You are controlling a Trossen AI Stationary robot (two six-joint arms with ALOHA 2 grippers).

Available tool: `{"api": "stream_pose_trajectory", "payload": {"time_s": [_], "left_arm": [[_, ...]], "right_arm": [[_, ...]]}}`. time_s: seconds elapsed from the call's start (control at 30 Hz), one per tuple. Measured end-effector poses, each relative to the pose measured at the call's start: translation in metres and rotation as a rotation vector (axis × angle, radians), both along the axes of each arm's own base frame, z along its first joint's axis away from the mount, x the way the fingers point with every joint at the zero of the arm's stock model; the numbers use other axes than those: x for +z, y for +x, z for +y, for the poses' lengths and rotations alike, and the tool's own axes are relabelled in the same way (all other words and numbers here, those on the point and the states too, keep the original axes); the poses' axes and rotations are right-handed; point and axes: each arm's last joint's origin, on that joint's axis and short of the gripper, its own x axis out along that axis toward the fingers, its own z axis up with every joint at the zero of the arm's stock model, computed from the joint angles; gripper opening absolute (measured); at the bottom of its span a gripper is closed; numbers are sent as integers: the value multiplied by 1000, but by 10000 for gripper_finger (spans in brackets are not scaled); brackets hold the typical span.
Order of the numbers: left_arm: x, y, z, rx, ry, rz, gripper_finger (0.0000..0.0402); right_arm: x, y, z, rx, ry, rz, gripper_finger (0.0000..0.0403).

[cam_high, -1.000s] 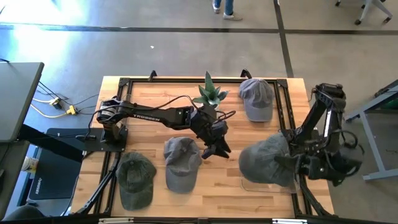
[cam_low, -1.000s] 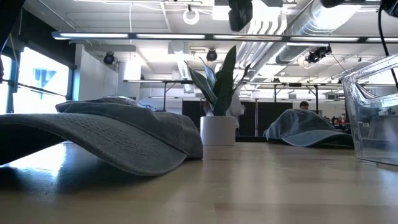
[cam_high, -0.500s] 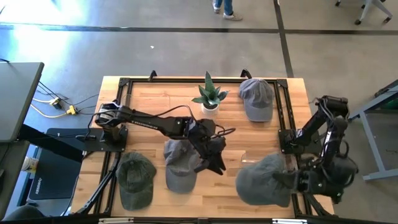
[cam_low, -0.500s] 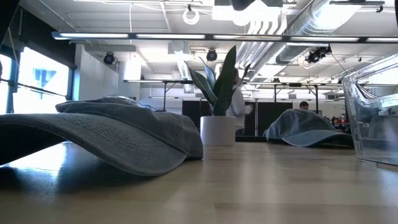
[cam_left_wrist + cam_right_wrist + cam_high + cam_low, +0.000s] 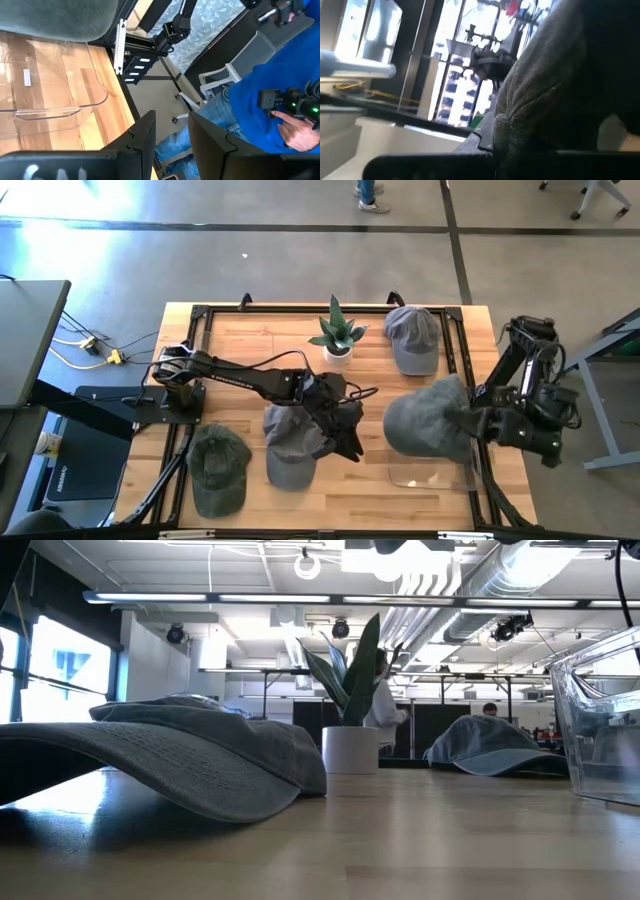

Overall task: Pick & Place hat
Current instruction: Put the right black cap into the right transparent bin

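Observation:
My right gripper [image 5: 472,423] is shut on a grey hat [image 5: 425,422], held in the air above a clear container [image 5: 430,476] at the table's near right. My left gripper [image 5: 347,442] hovers open over the right edge of a second grey hat [image 5: 290,442] lying mid-table; nothing is between its fingers [image 5: 142,137]. A third hat [image 5: 218,468] lies at the near left. Another [image 5: 413,338] lies at the far right. In the left wrist view the held hat [image 5: 60,20] shows above the container [image 5: 50,100]. My right gripper holds the hat by its right-hand edge [image 5: 460,422], coming at it level from the table's right side. Cloth [image 5: 545,85] bunches right in front of the wrist camera and hides the fingers. The hat is lifted clear, spreading leftward from the gripper above the container.
A potted plant [image 5: 338,335] stands at the far middle. A black frame [image 5: 205,315] rims the table. In the low view the nearest hat [image 5: 150,755] fills the left and the container's wall [image 5: 600,720] the right. A person in blue [image 5: 260,100] sits beyond the table's edge.
My right gripper swung the hat toward the near edge, then brought it back toward the far edge and higher, with its wrist turning; the hat stayed clear of the table. My left gripper moved toward the near edge over the middle hat, then kept still.

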Motion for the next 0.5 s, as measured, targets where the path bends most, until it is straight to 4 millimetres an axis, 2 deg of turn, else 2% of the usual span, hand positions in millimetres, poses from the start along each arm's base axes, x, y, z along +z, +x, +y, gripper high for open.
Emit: {"api": "stream_pose_trajectory", "payload": {"time_s": [0.13,0.27,0.5], "left_arm": [[0,0,0,8,-2,3,110],[0,0,0,9,-2,3,110],[0,0,0,9,-2,3,110]], "right_arm": [[18,9,2,-43,-63,20,2],[32,9,7,-32,-126,38,2],[33,16,29,-2,-96,-13,2]]}}
